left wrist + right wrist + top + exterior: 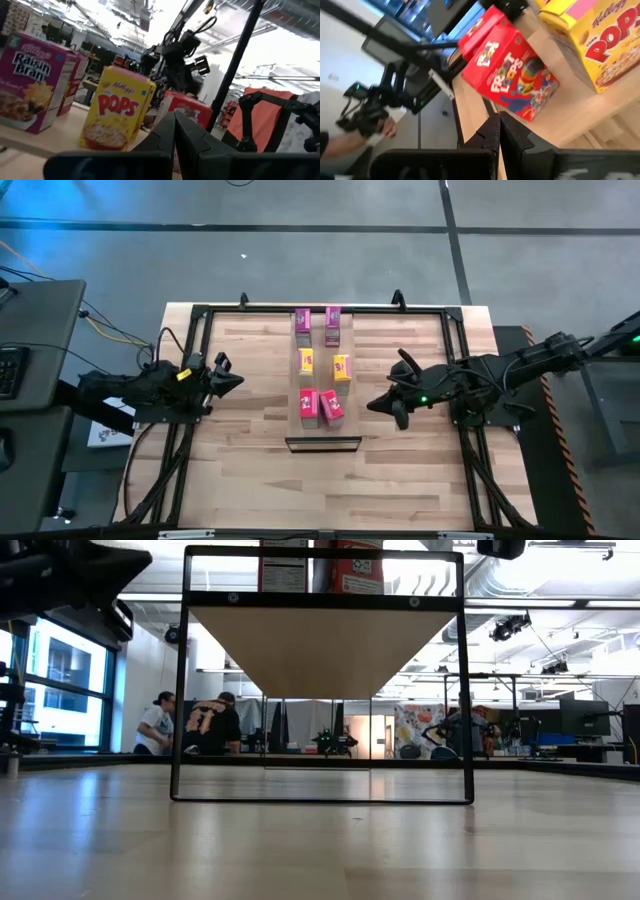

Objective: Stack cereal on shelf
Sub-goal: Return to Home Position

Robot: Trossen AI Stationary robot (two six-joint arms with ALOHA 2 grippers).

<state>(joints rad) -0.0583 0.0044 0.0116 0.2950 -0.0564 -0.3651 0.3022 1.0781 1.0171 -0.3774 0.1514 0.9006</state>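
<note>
The shelf (321,348) is a pale plank raised on a dark metal frame (322,444) in the table's middle. Its underside (320,645) shows in the low view. The cereal stands on its top in two rows: two magenta boxes (302,322) (333,326) at the far end, two yellow boxes (307,362) (341,368) in the middle, and two red boxes (308,405) (332,410) at the near end. My left gripper (236,380) is shut, left of the shelf, apart from it. My right gripper (374,405) is shut, right of the red boxes, touching nothing.
A black rail frame (200,310) runs around the tabletop. Bare wood (260,470) lies on both sides of the shelf and in front of it. A desk with a keyboard (8,370) stands off the table's left. People (195,725) sit in the room far behind.
</note>
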